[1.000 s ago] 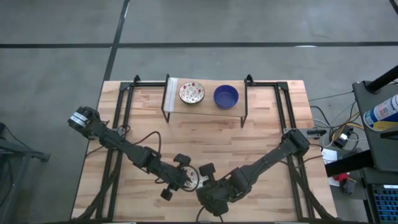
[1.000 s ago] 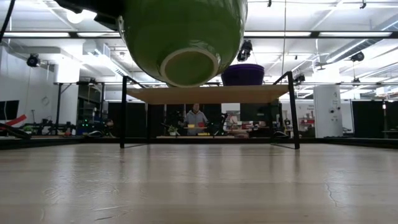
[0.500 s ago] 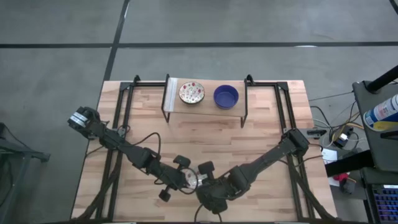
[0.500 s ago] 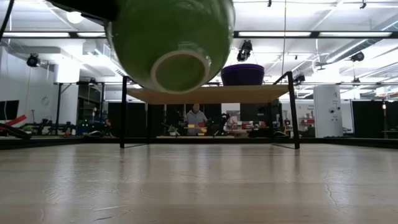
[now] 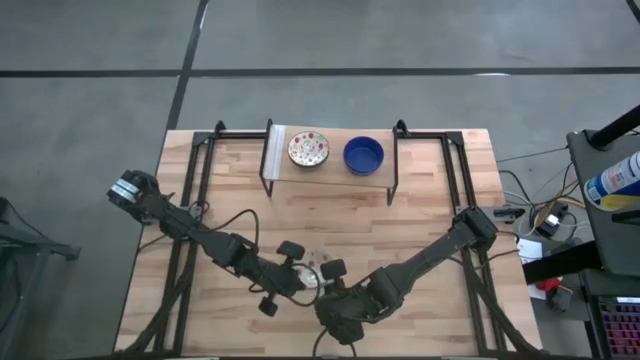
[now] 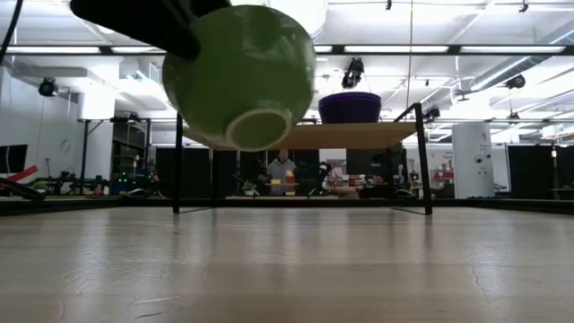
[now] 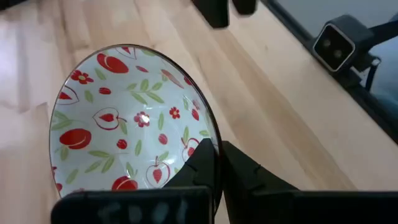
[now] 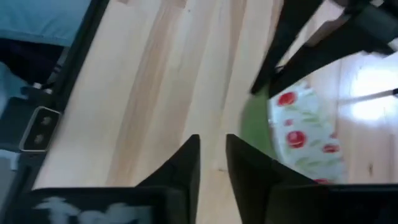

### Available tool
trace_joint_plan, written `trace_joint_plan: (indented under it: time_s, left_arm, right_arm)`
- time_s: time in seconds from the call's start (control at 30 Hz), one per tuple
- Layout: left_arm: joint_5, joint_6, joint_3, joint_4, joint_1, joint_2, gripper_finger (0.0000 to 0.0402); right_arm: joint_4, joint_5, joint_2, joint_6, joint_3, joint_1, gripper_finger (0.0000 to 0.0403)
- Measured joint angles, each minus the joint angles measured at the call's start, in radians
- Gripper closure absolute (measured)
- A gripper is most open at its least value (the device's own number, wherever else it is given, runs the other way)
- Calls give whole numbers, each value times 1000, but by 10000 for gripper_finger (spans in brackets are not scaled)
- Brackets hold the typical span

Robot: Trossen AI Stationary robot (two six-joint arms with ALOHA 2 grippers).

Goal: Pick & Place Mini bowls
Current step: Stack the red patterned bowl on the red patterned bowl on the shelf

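Mini bowls: two already stand on the raised shelf (image 5: 335, 172), a patterned bowl (image 5: 308, 149) beside a blue bowl (image 5: 363, 155). A strawberry bowl (image 7: 134, 121) hangs above the tabletop (image 5: 420, 220), its rim pinched in the left pincer (image 7: 217, 168). The right pincer (image 8: 212, 158), slightly open and empty, is close by. Placing remains.

The table (image 5: 330, 215) is pale butcher-block wood, planked, with a smooth, faintly sheeny finish. The raised shelf (image 5: 335, 170) at its far edge has a light wooden board on thin black metal legs. The bowl (image 7: 134, 121) held near the front looks like glazed ceramic: glossy green outside, glossy white inside with red fruit and green leaves. The blue bowl (image 5: 363, 155) on the shelf is glossy too. The left gripper's fingers (image 7: 239, 180) are matt black plastic.
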Motion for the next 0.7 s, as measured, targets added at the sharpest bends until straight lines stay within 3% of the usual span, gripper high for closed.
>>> trace_joint_plan:
  time_s: [0.33, 0.5, 0.7]
  left_arm:
    - [-53, -22, 0, -110, 10, -8, 397]
    - [-145, -44, 23, -223, 15, -15, 397]
    - [-233, -73, 147, -435, 18, -17, 397]
  right_arm:
    - [-53, 41, -4, 95, 0, 11, 260]
    - [-115, 44, -8, 204, 0, 37, 260]
    - [-113, 90, -9, 248, -14, 73, 276]
